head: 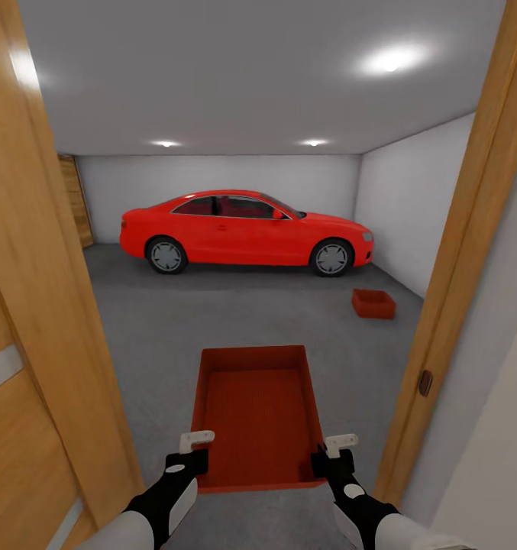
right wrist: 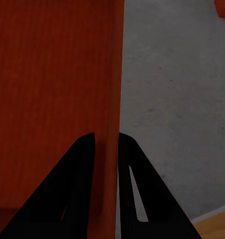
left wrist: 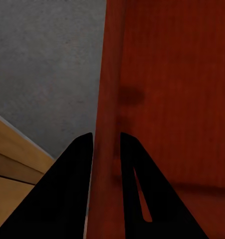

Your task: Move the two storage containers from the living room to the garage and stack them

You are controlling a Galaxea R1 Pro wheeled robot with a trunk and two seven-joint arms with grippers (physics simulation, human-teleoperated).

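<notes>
Bright, even light from glaring ceiling spots; soft, slightly blurred wrist views.

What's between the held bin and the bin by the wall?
Head view: only bare grey floor between the held bin and the far bin; both grippers, left and right, grip the held bin.

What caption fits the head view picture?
Both grippers, left and right, carry an orange-red open bin through a wooden doorway into the garage.

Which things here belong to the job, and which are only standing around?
Belong to the job:
- carried container, held by left gripper and right gripper
- second container on the garage floor

Only standing around:
- red car
- wooden door frame
</notes>
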